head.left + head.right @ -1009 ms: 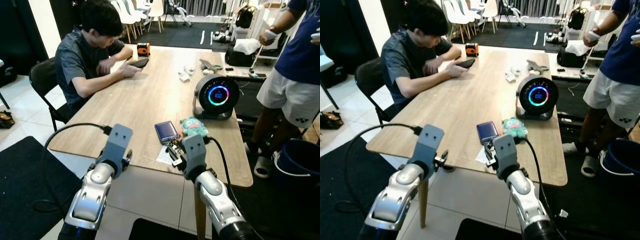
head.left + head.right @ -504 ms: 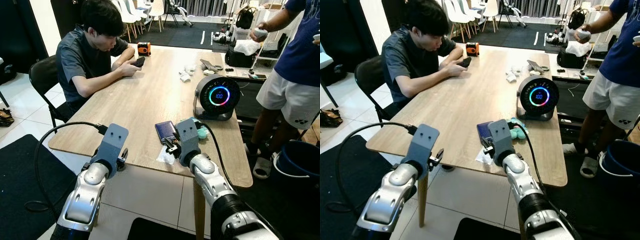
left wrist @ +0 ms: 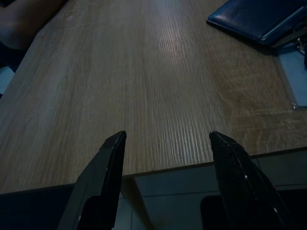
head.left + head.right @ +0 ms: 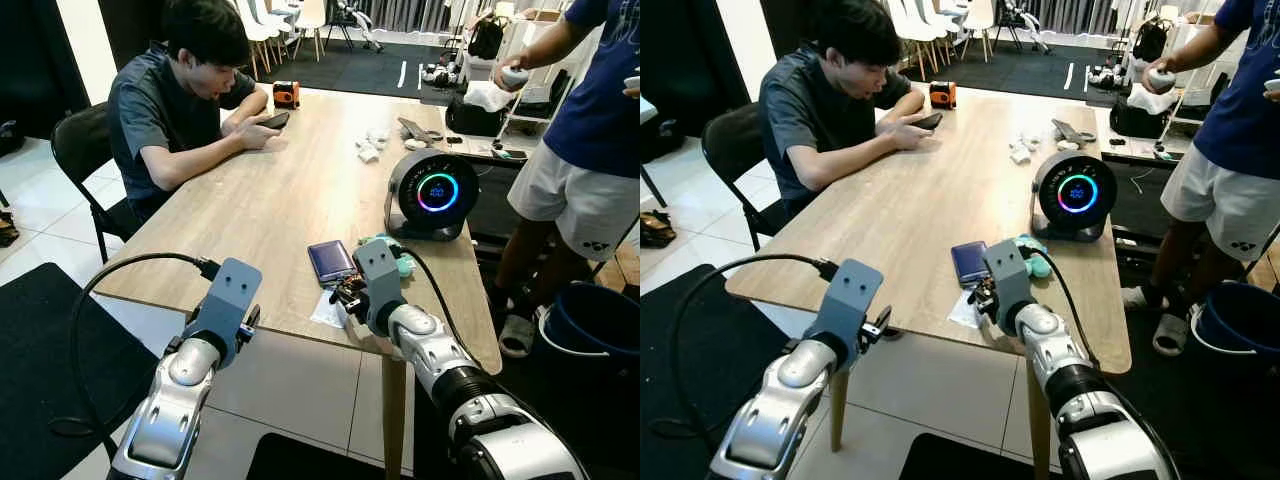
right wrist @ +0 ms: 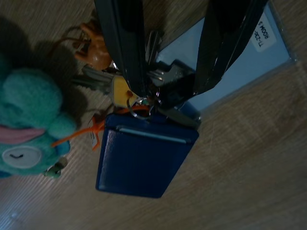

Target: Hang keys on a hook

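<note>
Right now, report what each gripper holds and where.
Right gripper straddles the keys on the table, jaws around the bunch; grip unconfirmed. Left gripper is open, holding nothing.

Keys [image 5: 158,84]: on table [image 4: 270,200], near edge, beside wallet [image 4: 331,261]
Plush [image 4: 400,262]: right of wallet
Speaker [image 4: 432,194]: behind plush

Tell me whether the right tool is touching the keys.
Touching. In the right wrist view the right tool straddles the keys, and its left finger presses against the key ring.

The right gripper [image 5: 168,91] reaches over the table's near edge, fingers slightly parted. The left gripper [image 3: 165,139] hovers at that near edge, fingers spread wide and holding nothing.
</note>
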You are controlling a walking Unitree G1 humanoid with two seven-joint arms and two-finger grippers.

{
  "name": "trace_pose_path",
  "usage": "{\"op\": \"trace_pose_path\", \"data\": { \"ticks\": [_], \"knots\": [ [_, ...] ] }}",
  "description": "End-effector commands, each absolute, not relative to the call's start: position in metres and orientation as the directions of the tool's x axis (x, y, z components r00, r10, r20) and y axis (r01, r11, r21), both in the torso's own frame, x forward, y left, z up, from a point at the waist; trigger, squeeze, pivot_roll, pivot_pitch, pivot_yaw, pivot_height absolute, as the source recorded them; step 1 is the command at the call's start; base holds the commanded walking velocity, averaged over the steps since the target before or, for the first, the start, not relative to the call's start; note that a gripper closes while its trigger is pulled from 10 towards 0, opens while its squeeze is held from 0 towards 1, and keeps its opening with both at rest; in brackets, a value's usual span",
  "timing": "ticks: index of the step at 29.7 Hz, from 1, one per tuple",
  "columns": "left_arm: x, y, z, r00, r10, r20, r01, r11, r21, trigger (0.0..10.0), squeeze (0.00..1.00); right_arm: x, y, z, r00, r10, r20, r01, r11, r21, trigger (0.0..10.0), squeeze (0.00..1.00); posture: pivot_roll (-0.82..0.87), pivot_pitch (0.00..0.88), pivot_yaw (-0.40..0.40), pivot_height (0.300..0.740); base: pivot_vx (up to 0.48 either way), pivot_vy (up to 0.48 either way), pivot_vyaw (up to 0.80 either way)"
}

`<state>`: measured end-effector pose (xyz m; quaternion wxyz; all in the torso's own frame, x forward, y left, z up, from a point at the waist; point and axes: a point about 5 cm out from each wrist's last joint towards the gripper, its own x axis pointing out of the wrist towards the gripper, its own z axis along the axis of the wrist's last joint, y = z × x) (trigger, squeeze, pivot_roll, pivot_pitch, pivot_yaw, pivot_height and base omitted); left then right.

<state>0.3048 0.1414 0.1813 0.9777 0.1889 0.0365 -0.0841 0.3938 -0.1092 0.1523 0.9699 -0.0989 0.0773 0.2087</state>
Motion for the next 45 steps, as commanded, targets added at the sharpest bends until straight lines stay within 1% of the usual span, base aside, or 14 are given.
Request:
{"op": "trace_pose_path", "data": {
  "ticks": [1,4,9,12,15,18,23,29,33,34,38,43,45],
  "knots": [
    [0.302,0.143,0.18,0.984,-0.143,-0.107,0.173,0.91,0.377,10.0,0.0,0.392,-0.106,0.148,0.891,0.405,-0.204,-0.437,0.887,-0.146,10.0,0.0,0.17,0.172,-0.027,0.74,0.0,0.0,0.0],
    [0.301,0.143,0.181,0.984,-0.145,-0.108,0.175,0.91,0.376,10.0,0.0,0.392,-0.105,0.15,0.889,0.414,-0.195,-0.443,0.886,-0.139,10.0,0.0,0.17,0.174,-0.027,0.74,0.0,0.0,0.0],
    [0.302,0.142,0.18,0.983,-0.148,-0.108,0.179,0.909,0.376,10.0,0.0,0.393,-0.114,0.15,0.905,0.379,-0.194,-0.41,0.898,-0.159,10.0,0.0,0.16,0.176,-0.027,0.74,0.0,0.0,0.0],
    [0.302,0.142,0.18,0.983,-0.148,-0.108,0.179,0.909,0.376,10.0,0.0,0.393,-0.115,0.15,0.907,0.374,-0.194,-0.406,0.9,-0.161,10.0,0.0,0.16,0.176,-0.027,0.74,0.0,0.0,0.0],
    [0.303,0.142,0.18,0.983,-0.149,-0.108,0.179,0.909,0.376,10.0,0.0,0.397,-0.129,0.163,0.945,0.299,-0.134,-0.324,0.912,-0.252,10.0,0.0,0.16,0.179,-0.021,0.74,0.0,0.0,0.0],
    [0.303,0.141,0.18,0.983,-0.151,-0.109,0.181,0.909,0.376,10.0,0.0,0.397,-0.136,0.166,0.95,0.284,-0.131,-0.309,0.919,-0.245,10.0,0.0,0.15,0.179,-0.02,0.74,0.0,0.0,0.0],
    [0.303,0.14,0.18,0.982,-0.152,-0.11,0.183,0.908,0.377,10.0,0.0,0.394,-0.144,0.152,0.947,0.261,-0.185,-0.296,0.934,-0.198,10.0,0.0,0.15,0.179,-0.015,0.74,0.0,0.0,0.0],
    [0.304,0.141,0.181,0.982,-0.151,-0.11,0.182,0.907,0.38,10.0,0.0,0.394,-0.14,0.149,0.947,0.265,-0.181,-0.296,0.938,-0.177,10.0,0.0,0.16,0.179,-0.011,0.74,0.0,0.0,0.0],
    [0.304,0.142,0.181,0.983,-0.149,-0.109,0.179,0.906,0.382,10.0,0.0,0.395,-0.133,0.158,0.944,0.3,-0.135,-0.321,0.931,-0.176,10.0,0.0,0.16,0.178,-0.012,0.74,0.0,0.0,0.0],
    [0.303,0.143,0.181,0.983,-0.145,-0.109,0.176,0.907,0.383,10.0,0.0,0.396,-0.127,0.165,0.939,0.327,-0.107,-0.342,0.921,-0.184,10.0,0.0,0.17,0.173,-0.017,0.74,0.0,0.0,0.0],
    [0.303,0.143,0.181,0.984,-0.142,-0.109,0.173,0.907,0.383,10.0,0.0,0.397,-0.122,0.17,0.934,0.348,-0.085,-0.358,0.914,-0.189,10.0,0.0,0.17,0.173,-0.017,0.74,0.0,0.0,0.0],
    [0.302,0.143,0.181,0.984,-0.141,-0.108,0.172,0.908,0.382,10.0,0.0,0.397,-0.119,0.169,0.928,0.36,-0.098,-0.372,0.909,-0.186,10.0,0.0,0.17,0.168,-0.019,0.74,0.0,0.0,0.0],
    [0.303,0.142,0.181,0.984,-0.144,-0.107,0.174,0.908,0.382,10.0,0.0,0.395,-0.119,0.163,0.925,0.359,-0.126,-0.377,0.909,-0.179,10.0,0.0,0.16,0.168,-0.017,0.74,0.0,0.0,0.0]
  ]
}}
